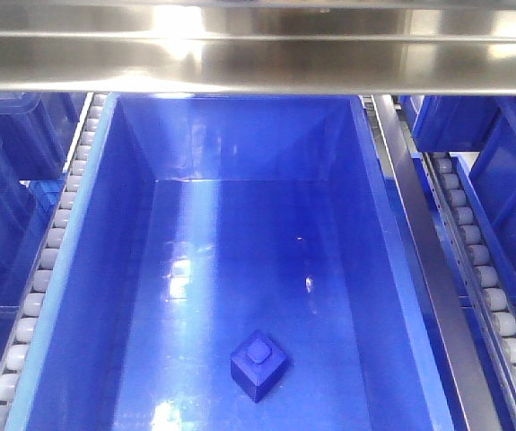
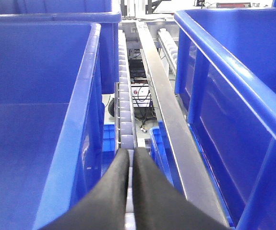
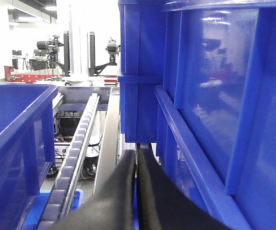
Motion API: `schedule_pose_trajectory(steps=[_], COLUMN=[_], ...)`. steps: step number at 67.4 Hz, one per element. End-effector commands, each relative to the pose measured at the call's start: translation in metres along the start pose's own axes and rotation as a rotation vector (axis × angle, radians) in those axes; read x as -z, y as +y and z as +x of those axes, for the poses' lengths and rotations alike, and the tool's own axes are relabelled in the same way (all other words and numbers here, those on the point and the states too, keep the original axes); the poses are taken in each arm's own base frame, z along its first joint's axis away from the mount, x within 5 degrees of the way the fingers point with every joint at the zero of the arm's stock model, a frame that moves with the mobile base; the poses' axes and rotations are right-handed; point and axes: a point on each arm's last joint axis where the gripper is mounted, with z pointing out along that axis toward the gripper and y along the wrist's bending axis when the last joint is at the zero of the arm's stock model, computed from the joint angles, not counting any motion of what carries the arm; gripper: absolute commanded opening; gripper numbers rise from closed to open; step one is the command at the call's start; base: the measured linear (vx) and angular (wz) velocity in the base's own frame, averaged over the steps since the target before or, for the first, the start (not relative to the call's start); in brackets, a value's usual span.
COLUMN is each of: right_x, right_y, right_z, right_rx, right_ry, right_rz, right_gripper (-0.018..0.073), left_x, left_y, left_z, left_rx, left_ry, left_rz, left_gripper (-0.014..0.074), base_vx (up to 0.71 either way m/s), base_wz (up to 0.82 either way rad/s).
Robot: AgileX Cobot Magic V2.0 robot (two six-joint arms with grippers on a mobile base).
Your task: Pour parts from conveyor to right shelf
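One small deep-blue part [image 1: 258, 364] with a round stud on top lies on the floor of a large blue bin [image 1: 96, 269], near its front. The bin rests on the right shelf [image 1: 51, 242], between rails of white rollers. Neither gripper shows in the front view. In the left wrist view my left gripper [image 2: 130, 152] is shut with nothing in it, above a roller rail [image 2: 124, 96] between two blue bins. In the right wrist view my right gripper [image 3: 137, 152] is shut and empty, close beside a stack of blue bins [image 3: 200, 96]. The conveyor is out of view.
A shiny steel crossbar [image 1: 258, 54] spans the top of the front view. A steel rail [image 1: 419, 233] and more blue bins [image 1: 509, 189] flank the middle bin. A steel strip [image 2: 169, 115] runs past the left gripper. Lower bins and cables show beneath the rails.
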Motion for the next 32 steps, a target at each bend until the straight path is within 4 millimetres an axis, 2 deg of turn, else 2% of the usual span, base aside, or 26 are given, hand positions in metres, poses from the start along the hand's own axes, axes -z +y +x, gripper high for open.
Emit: schedule_pose_trajectory(steps=[1,32], right_x=[0.0012,0.0012], right_y=[0.0001,0.0001], right_z=[-0.0048,-0.0047], right_rx=[0.005,0.005], right_ry=[-0.082,-0.081], right_rz=[0.002,0.002], right_gripper=[-0.0009,-0.0009], left_x=[0.0021,0.0021], left_y=[-0.0006,-0.0006], left_z=[-0.0129,-0.0129], left_rx=[0.008,0.008], left_ry=[-0.093,-0.093], left_rz=[0.008,0.008], left_gripper=[-0.0006,-0.0006], base_vx=[0.0,0.0], base_wz=[0.0,0.0])
